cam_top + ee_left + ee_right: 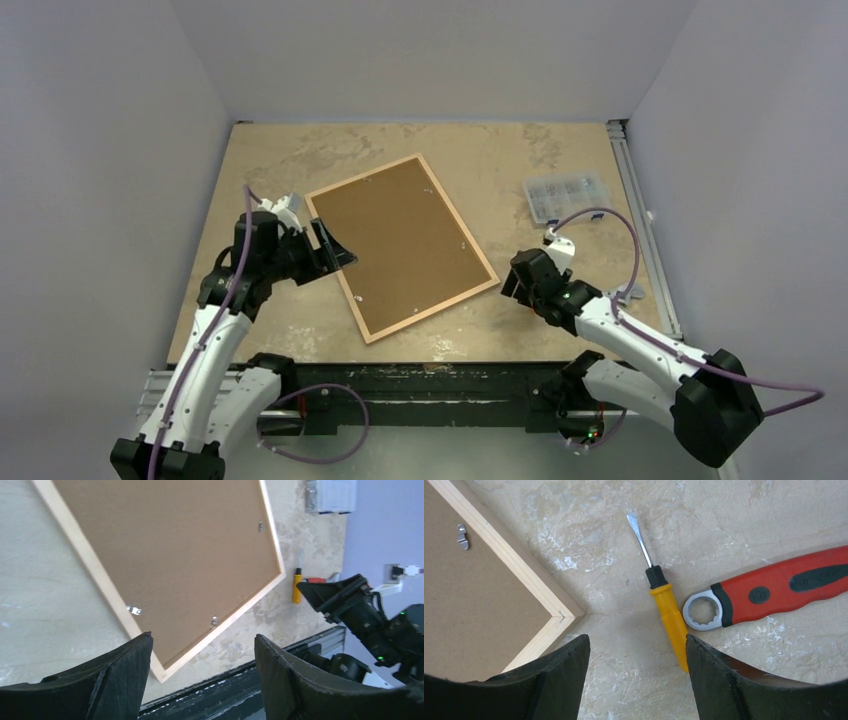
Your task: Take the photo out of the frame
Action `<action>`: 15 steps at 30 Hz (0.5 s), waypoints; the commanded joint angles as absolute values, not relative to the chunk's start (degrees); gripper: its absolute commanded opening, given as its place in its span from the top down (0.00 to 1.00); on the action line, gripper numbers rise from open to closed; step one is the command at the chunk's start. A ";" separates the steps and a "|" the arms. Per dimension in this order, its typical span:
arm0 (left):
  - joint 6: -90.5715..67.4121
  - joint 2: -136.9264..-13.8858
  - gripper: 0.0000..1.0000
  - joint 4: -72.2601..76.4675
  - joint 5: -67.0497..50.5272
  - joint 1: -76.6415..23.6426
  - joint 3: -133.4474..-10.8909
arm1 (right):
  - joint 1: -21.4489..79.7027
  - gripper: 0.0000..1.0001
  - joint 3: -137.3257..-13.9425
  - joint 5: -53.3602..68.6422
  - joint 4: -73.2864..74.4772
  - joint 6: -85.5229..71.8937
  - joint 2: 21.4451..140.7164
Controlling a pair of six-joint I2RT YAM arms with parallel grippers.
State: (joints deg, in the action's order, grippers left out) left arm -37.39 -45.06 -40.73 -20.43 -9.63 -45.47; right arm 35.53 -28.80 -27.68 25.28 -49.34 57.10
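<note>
left fingers (132, 665) wide apart over frame (501, 540) corner | right fingers (569, 662) wide apart over screwdriver (667, 612) | backing board (400, 245) faces up

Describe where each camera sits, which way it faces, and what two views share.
Top external: above and behind the arms, looking down on the table; left arm, right arm, left pincer, right pincer show.
Left wrist: on the left arm, looking across the frame and its backing board toward the right arm; own fingers show.
Right wrist: on the right arm, facing down at a frame corner, a yellow screwdriver and a red-handled wrench; own fingers show.
Shared: both wrist views show that corner and the screwdriver.
</note>
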 commanded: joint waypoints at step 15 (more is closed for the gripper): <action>-38.59 -66.23 0.29 -35.12 -21.21 -30.17 -78.73 | 31.95 0.61 -28.24 -27.88 25.27 -52.30 64.38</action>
State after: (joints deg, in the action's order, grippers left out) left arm -39.88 -63.70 -36.12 -23.09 -27.51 -72.58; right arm 32.27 -27.16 -27.68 25.69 -50.89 62.63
